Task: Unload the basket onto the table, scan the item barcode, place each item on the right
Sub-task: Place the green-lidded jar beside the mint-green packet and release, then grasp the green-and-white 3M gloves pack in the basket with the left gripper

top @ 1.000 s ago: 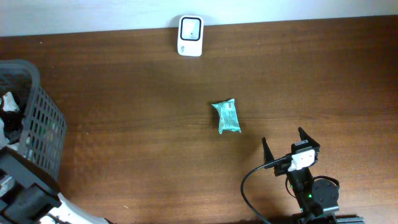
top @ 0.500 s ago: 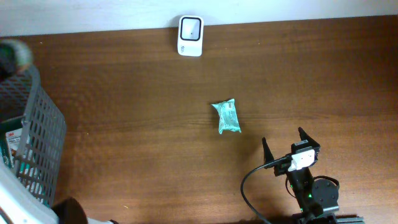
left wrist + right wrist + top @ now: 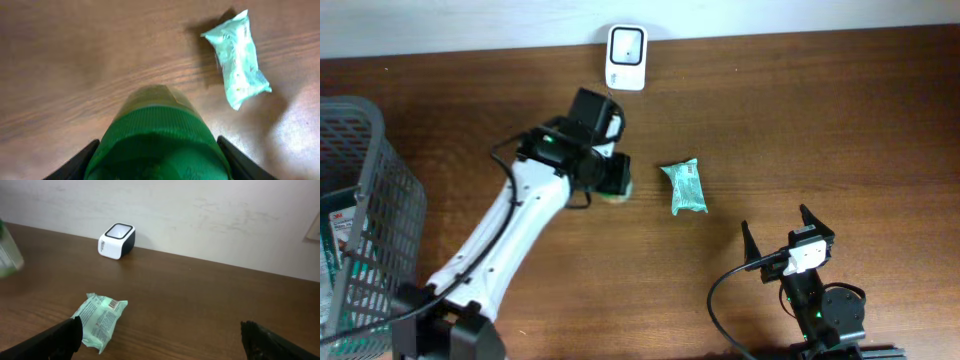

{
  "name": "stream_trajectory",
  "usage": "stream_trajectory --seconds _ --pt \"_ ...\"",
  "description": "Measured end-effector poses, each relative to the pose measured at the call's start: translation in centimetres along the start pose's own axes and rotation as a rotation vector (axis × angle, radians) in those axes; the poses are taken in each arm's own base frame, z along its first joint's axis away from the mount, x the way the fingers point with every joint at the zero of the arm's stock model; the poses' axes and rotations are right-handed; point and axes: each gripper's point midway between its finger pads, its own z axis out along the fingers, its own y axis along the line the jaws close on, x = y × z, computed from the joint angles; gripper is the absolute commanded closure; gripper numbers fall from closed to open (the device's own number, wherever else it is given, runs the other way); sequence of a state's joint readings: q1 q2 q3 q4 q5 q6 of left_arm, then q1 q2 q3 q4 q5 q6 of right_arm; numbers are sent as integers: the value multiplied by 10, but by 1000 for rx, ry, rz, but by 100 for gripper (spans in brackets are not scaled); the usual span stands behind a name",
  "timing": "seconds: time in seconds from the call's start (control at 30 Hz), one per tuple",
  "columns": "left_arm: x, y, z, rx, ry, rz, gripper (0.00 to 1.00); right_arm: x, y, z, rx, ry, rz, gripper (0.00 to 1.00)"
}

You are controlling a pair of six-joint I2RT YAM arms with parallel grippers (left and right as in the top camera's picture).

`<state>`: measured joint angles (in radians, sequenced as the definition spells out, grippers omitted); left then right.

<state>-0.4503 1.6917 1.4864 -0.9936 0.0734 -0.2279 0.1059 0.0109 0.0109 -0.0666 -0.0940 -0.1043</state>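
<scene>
My left gripper (image 3: 613, 178) hangs over the table's middle, shut on a container with a ribbed green cap (image 3: 159, 135); the cap fills the space between both black fingers (image 3: 80, 162). That container shows as a blurred pale-green shape (image 3: 7, 250) at the left edge of the right wrist view. The white barcode scanner (image 3: 626, 57) stands at the table's back edge, behind the left gripper. A teal packet (image 3: 685, 186) lies just right of the held container, a printed barcode on it (image 3: 116, 304). My right gripper (image 3: 778, 238) rests open near the front right, nothing between its fingers.
A grey mesh basket (image 3: 375, 200) with items inside stands at the left edge. A black cable (image 3: 720, 300) loops by the right arm's base. A pale wall (image 3: 200, 215) rises behind the scanner.
The left arm has swung from the basket at the far left to the middle of the table, carrying the green-capped container. The right arm and the packet have not moved.
</scene>
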Motion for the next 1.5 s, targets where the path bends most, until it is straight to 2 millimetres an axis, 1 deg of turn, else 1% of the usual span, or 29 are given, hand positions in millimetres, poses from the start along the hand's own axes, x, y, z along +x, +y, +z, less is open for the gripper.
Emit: stream_trajectory --seconds 0.03,0.07,0.17,0.23,0.27,0.3,0.33,0.37,0.4,0.43,0.5,0.63,0.7,0.8,0.83,0.87,0.93,0.97,1.0,1.03,1.07,1.1,1.17,1.2,1.27,1.33,1.4,1.47,1.5 --pt "9 -9 18 11 5 1 67 0 0 0 0 -1 0 2" --pt "17 -16 27 20 14 13 67 0 0 0 0 -1 0 2" --pt "20 -35 46 54 -29 30 67 0 0 0 0 -1 0 2" --pt "14 -46 64 70 -50 40 67 0 0 0 0 -1 0 2" --pt "16 -51 79 71 -37 51 65 0 0 0 0 -1 0 2" --pt "21 -52 88 66 -13 55 62 0 0 0 0 -1 0 2" --pt "28 -54 98 59 18 63 50 0 0 0 0 -1 0 2" --pt "31 -59 102 61 26 74 42 0 0 0 0 -1 0 2" --pt "32 -60 102 63 26 78 32 0 0 0 0 -1 0 2" --pt "32 -61 102 63 27 79 25 0 0 0 0 -1 0 2" --pt "32 -61 102 64 26 74 22 0 0 0 0 -1 0 1" --pt "31 -57 97 53 45 62 21 0 0 0 0 -1 0 2" --pt "2 -51 74 49 13 51 21 0 0 0 0 -1 0 2" --pt "-46 -32 11 27 -44 24 23 0 0 0 0 -2 -1 2" --pt "-66 -21 -16 16 -94 -1 23 0 0 0 0 0 0 2" --pt "-96 8 -70 -31 -213 -59 23 0 0 0 0 0 0 2" --pt "-92 55 -121 -146 -243 -138 22 0 0 0 0 0 0 2" --pt "-90 102 -163 -244 -322 -227 20 0 0 0 0 0 0 1" --pt "-79 148 -205 -344 -399 -328 19 0 0 0 0 0 0 2" --pt "-73 165 -221 -372 -430 -370 21 0 0 0 0 0 0 2" --pt "-56 208 -246 -446 -463 -474 23 0 0 0 0 0 0 2" --pt "-36 250 -263 -531 -471 -579 23 0 0 0 0 0 0 2" --pt "-7 298 -281 -613 -478 -710 23 0 0 0 0 0 0 2" --pt "0 306 -285 -628 -474 -737 24 0 0 0 0 0 0 2" --pt "31 337 -287 -672 -441 -862 24 0 0 0 0 0 0 2" --pt "64 370 -261 -694 -347 -979 24 0 1 0 -4 -1 0 2" --pt "97 400 -222 -702 -249 -1061 24 -1 7 0 -28 -3 -2 2" --pt "127 416 -194 -704 -175 -1104 25 -1 8 0 -32 -4 -3 2" --pt "132 419 -187 -705 -161 -1100 25 -1 8 0 -32 -4 -1 2"
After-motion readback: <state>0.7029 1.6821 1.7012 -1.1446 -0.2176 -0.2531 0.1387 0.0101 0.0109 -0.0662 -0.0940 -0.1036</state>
